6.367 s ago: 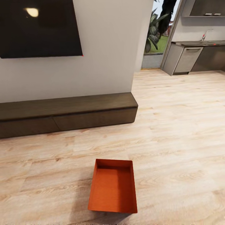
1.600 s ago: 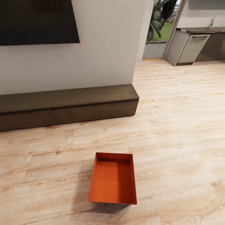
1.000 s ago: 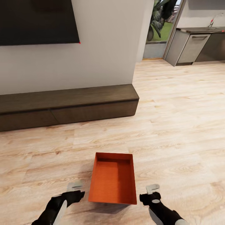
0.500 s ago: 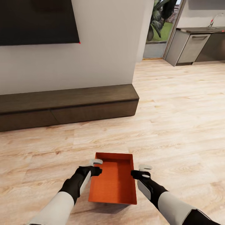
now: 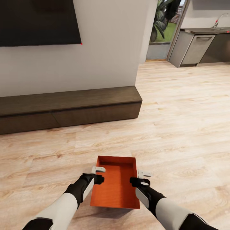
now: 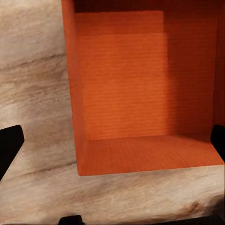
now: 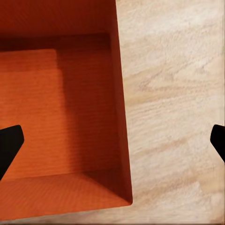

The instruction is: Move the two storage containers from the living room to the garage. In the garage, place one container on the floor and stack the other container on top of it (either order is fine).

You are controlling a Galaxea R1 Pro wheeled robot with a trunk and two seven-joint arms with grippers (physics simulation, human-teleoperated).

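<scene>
One orange-red storage container (image 5: 115,185) sits lidless and empty on the living room's light wood-plank flooring (image 5: 179,134). My left gripper (image 5: 98,174) is open at the bin's left long wall, and in the left wrist view that wall (image 6: 74,93) runs between the black fingertips (image 6: 9,146). My right gripper (image 5: 141,178) is open at the right long wall, which in the right wrist view (image 7: 121,117) lies between its fingertips (image 7: 9,143). The bin's ribbed bottom (image 6: 136,79) is bare. The other container and the garage are out of view.
A dark wood bench (image 5: 70,107) runs along the cream wall (image 5: 108,48) beyond the bin, under a black TV (image 5: 38,22). Grey kitchen cabinets (image 5: 198,46) and a plant (image 5: 163,19) lie at the far right. Open plank floor stretches to the right.
Both arms have come up from the bottom of the view and advanced along the bin's sides; the open grippers now straddle its long walls. The bin has not moved.
</scene>
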